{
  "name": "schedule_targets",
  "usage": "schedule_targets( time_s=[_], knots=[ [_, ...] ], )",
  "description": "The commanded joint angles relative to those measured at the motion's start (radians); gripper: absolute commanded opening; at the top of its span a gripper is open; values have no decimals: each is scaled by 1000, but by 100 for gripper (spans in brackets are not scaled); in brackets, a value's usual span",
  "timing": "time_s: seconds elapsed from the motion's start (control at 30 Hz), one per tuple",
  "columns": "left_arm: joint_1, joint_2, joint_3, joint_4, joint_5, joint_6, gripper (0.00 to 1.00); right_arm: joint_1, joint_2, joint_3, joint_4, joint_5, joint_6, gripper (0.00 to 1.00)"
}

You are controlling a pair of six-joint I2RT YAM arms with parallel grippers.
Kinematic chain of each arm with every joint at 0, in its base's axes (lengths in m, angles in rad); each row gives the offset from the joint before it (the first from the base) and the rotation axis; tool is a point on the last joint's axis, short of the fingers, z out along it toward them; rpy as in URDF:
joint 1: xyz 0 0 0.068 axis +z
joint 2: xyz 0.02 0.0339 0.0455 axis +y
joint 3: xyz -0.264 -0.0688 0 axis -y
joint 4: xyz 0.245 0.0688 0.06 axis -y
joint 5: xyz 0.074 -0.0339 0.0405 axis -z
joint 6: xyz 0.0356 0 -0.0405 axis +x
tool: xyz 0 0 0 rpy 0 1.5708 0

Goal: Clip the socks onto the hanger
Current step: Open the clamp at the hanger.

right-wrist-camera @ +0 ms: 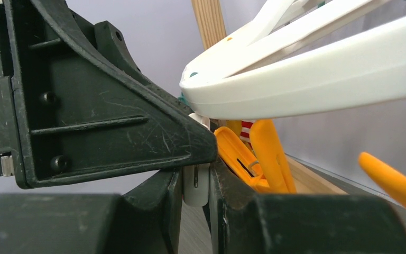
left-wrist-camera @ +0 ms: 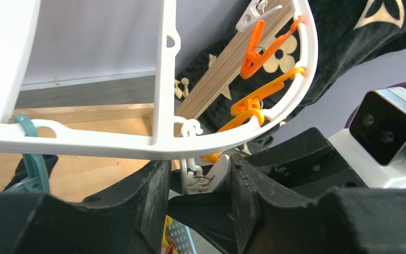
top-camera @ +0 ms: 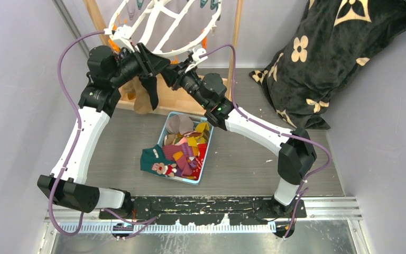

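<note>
Up at the far end of the tabletop (top-camera: 243, 164), the single white hanger (left-wrist-camera: 84, 144) hangs inside a light wooden stand (top-camera: 237, 37), and both arms crowd under its near rim. The right fingers (right-wrist-camera: 195, 201) are pinched on one small white clip (right-wrist-camera: 195, 186) hanging from that rim. The left fingers (left-wrist-camera: 201, 185) stand partly apart on either side of the same clip, and I cannot tell whether they press on anything. One black sock (top-camera: 151, 91) dangles just below the left fingers, in front of the stand's lower bar. The two sets of fingers are so close that the left one fills half of the right wrist view, and the rim crosses right over both. Along the rim the left wrist view shows at least two orange clips (left-wrist-camera: 255, 50) to the right and one teal clip (left-wrist-camera: 34, 159) to the left. A bit of red-and-white stripe (right-wrist-camera: 247, 129) shows behind the orange clips nearest the right fingers. The rest of the socks (top-camera: 182, 153) lie heaped in one blue basket (top-camera: 205, 161) mid-tabletop between the arms, too tangled to count. One black flower-patterned blanket (top-camera: 338, 58) is bunched in the far right corner, well apart.
</note>
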State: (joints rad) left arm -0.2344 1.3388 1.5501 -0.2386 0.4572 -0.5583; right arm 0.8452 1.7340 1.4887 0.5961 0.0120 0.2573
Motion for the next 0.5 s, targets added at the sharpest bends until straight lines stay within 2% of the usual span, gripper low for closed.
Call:
schedule_targets(
  time_s=[0.0,0.27,0.3,0.37,0.47],
  knots=[
    [14,20,38,63,4,-17,43,15,-62,30,16,-64,18,1],
    [14,46,53,75,22,-38,47,15,-62,44,7,-83,38,2],
    [15,44,48,81,23,-40,43,15,-62,44,6,-80,39,4],
    [15,37,37,97,16,-40,27,15,-63,45,6,-84,44,12],
    [18,24,21,111,-5,-39,8,15,-74,34,6,-72,52,36]
  ],
)
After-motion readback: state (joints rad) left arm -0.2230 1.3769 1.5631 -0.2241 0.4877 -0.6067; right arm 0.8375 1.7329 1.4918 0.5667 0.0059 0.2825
